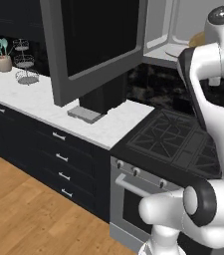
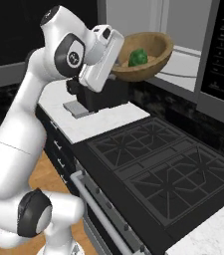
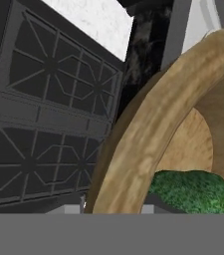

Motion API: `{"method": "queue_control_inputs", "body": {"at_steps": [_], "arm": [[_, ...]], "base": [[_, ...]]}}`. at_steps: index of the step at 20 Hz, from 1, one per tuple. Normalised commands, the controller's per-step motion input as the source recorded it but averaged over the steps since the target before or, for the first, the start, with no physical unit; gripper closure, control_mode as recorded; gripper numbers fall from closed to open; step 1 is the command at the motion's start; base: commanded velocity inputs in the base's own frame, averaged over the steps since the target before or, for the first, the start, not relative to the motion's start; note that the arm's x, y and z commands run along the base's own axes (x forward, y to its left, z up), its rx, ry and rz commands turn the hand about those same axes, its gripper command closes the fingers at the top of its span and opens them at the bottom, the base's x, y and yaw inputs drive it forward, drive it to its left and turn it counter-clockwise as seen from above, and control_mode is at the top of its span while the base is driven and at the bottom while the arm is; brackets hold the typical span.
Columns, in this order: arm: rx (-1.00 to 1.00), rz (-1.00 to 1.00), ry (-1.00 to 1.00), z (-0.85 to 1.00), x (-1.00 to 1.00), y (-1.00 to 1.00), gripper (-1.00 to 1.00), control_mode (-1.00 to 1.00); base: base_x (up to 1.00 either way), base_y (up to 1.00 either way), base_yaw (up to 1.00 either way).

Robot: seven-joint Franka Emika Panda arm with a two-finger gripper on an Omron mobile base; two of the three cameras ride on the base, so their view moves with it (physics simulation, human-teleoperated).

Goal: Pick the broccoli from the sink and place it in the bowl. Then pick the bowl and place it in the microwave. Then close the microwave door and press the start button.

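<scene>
Kitchen, white tabletop [image 1: 39, 102] beside stove [image 2: 153, 164]. Broccoli [image 2: 138, 57] already in bowl [image 2: 151, 62]. Gripper [image 2: 114, 63] clamps bowl rim, bowl held aloft, tilted, at open microwave [image 2: 183, 55]. Door [image 1: 96, 42] swung wide. Remaining: set bowl inside, close door, press start.

Home kitchen: white marble-look counter [image 1: 29, 97], dark drawer cabinets [image 1: 58, 159], black gas stove [image 2: 163, 169] with oven below, open microwave [image 2: 193, 50], wood-plank floor [image 1: 24, 219], utensil jar [image 1: 3, 57].
</scene>
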Motion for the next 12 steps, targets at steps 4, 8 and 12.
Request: {"method": "queue_control_inputs", "body": {"at_steps": [4, 8, 12], "arm": [[0.11, 0.00, 0.00, 0.15, 0.49, -0.37, 1.00, -1.00], [0.06, 0.00, -0.02, 0.23, 0.46, -0.19, 1.00, -1.00], [0.03, 0.00, -0.03, 0.03, 0.50, -0.20, 1.00, -1.00]], "base": [[0.00, 0.00, 0.00], [0.00, 0.00, 0.00], [0.00, 0.00, 0.00]]}}
